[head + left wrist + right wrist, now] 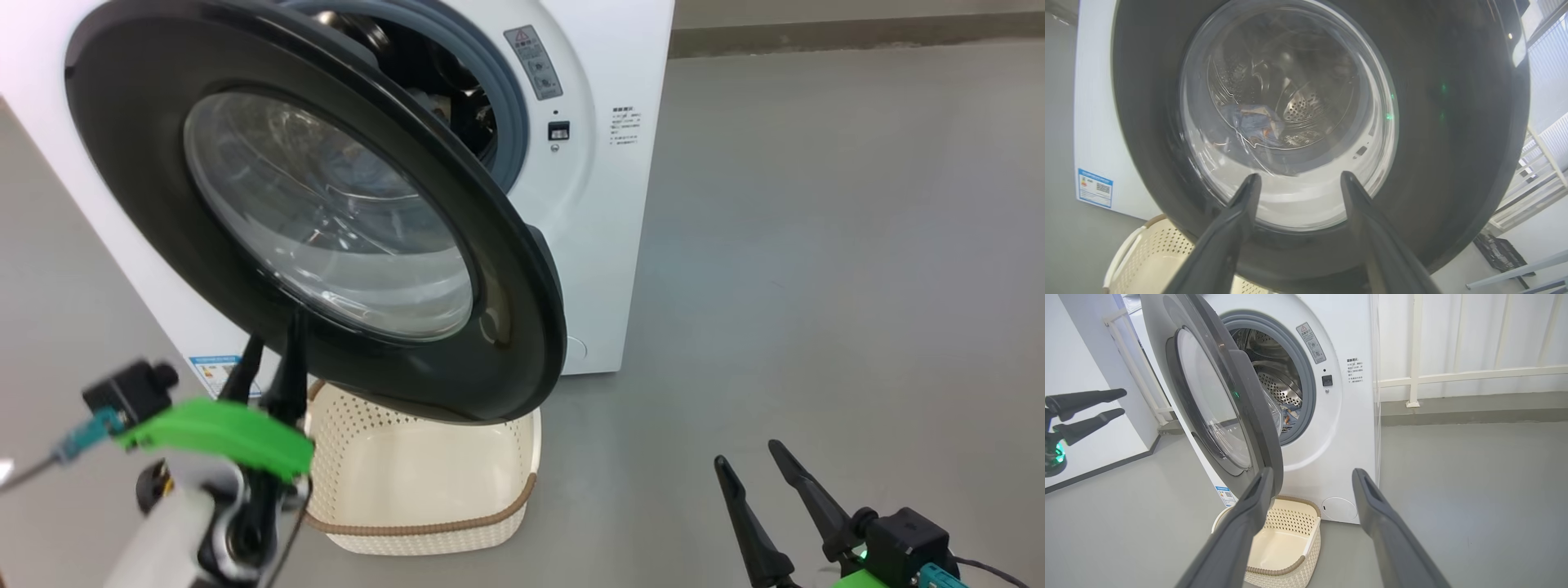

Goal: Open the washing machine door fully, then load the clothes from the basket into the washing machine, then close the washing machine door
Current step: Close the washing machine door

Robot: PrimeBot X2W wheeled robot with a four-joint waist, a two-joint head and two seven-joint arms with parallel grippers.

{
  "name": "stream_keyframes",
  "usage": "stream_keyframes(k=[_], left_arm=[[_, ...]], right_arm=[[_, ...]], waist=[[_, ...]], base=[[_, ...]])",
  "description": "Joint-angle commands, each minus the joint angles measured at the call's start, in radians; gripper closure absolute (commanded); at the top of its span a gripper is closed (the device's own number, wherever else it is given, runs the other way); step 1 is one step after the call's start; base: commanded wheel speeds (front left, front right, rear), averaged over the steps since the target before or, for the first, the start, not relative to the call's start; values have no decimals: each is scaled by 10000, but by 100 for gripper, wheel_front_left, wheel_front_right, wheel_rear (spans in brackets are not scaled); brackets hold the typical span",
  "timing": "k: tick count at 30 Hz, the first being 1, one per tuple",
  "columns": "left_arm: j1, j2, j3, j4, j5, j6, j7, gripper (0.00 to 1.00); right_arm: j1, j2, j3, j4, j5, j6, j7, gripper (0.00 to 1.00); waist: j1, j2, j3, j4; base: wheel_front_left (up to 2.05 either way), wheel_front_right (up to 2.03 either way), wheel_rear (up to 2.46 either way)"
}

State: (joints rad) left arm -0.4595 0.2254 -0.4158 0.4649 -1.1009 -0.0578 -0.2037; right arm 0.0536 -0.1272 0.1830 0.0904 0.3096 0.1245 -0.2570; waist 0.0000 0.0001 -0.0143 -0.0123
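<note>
Empty basket (424, 529): we judge closing the washing machine door (506, 269) is on. Both splayed wide: left gripper (1299, 176) facing it, right gripper (748, 453); push shut next.

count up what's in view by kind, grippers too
washing machine: 1
washing machine door: 1
basket: 1
clothes in the drum: 1 bundle, pieces can't be told apart
grippers: 2, left gripper and right gripper
total: 6
</note>
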Motion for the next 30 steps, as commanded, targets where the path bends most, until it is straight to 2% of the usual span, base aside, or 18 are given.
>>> stream_keyframes(k=[1,4,6,10,12,18,19,23,30], left_arm=[[218,421,213,-536,493,261,-285,0],[1057,512,257,-1073,1181,747,-494,0],[1690,486,474,-1456,1364,913,-545,0],[2861,390,1338,-2242,2372,1396,-574,0],[3449,152,1814,-2579,2945,1517,-576,0],[4729,-457,2842,-3293,4877,1553,-578,0],[4729,-457,2842,-3293,4877,1553,-578,0],[5248,-768,3254,-3469,5967,1357,-579,0],[5876,-1200,3929,-3582,6999,948,-579,0]], right_arm=[[-40,-83,118,-306,18,62,-48,0],[13,-93,13,-352,4,62,-48,0],[35,-82,-34,-379,-11,62,-48,0],[77,-20,-149,-458,-49,62,-48,0],[92,19,-157,-484,-70,62,-48,0],[145,90,-251,-516,-77,62,-48,0],[145,90,-251,-516,-77,62,-48,0],[200,112,-316,-501,-93,62,-48,0],[354,88,-506,-504,-97,62,-48,0]], waist=[[0,-1,-45,72],[0,-1,-74,118],[0,-1,-73,139],[0,-1,3,220],[0,-1,52,246],[0,-1,127,319],[0,-1,127,319],[0,-1,75,316],[0,-1,-147,268]], base=[[0,0,0],[0,0,0],[0,0,0],[0,0,0],[0,0,0],[0,0,0],[0,0,0],[0,0,0],[0,0,0]])
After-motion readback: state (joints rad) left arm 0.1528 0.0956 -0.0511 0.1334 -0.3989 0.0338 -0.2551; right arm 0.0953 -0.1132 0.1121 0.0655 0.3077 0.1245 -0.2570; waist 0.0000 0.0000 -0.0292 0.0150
